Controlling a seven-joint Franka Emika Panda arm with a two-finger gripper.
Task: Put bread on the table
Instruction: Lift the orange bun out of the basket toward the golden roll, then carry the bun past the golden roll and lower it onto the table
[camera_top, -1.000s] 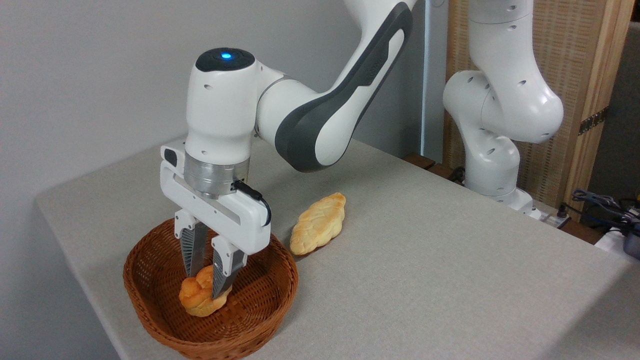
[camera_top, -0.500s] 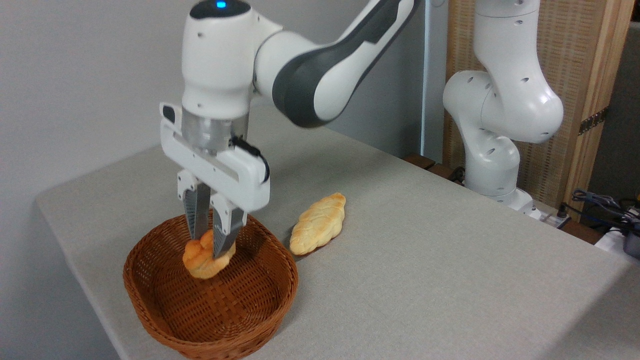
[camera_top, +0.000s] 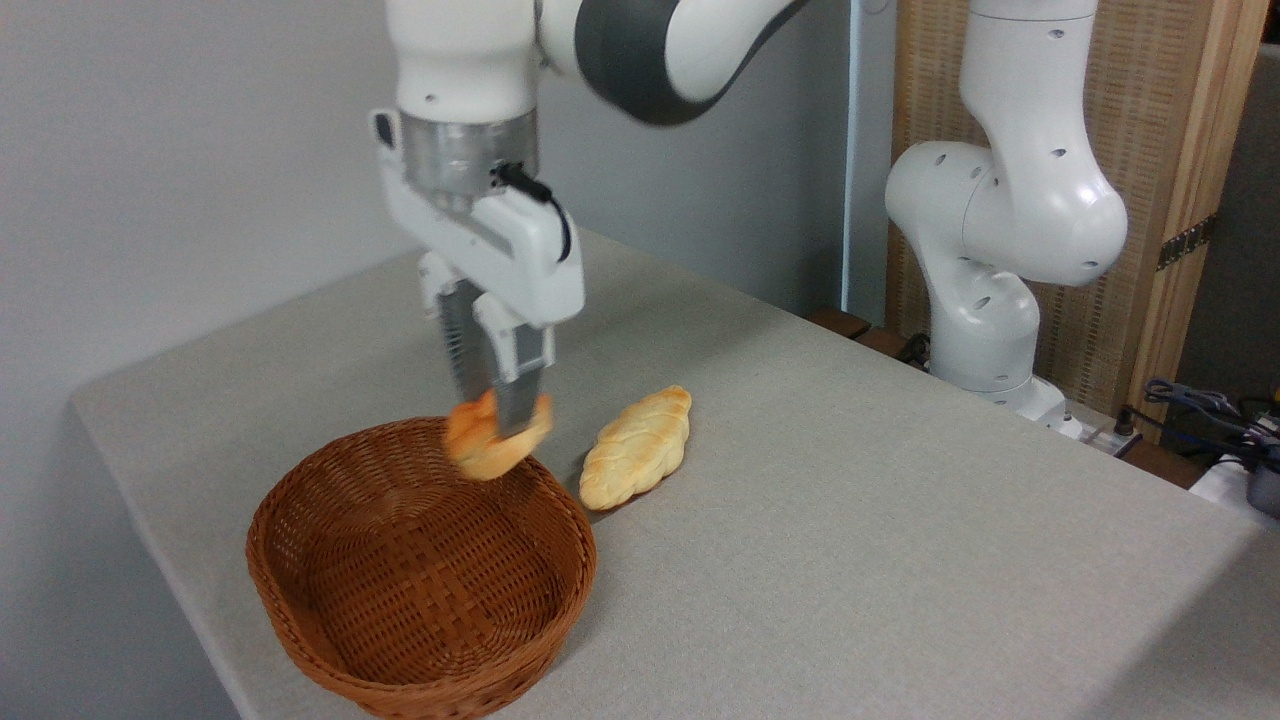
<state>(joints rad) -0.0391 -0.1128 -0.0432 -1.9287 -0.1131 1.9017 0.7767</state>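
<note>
The gripper (camera_top: 497, 420) is clamping its two fingers on the bread (camera_top: 487, 446), a small orange-golden bun, and holding it in the air at centre-left of the frame, over the far rim of the brown wicker basket (camera_top: 420, 575). The bun is showing motion blur. A pale braided loaf (camera_top: 636, 447) is lying on the grey table (camera_top: 900, 540) just right of the basket, apart from the bun.

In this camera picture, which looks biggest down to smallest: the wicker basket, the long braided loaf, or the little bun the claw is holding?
1. Wicker basket
2. Braided loaf
3. Bun, partly hidden by the gripper fingers and blurred, yet clearly smallest
</note>
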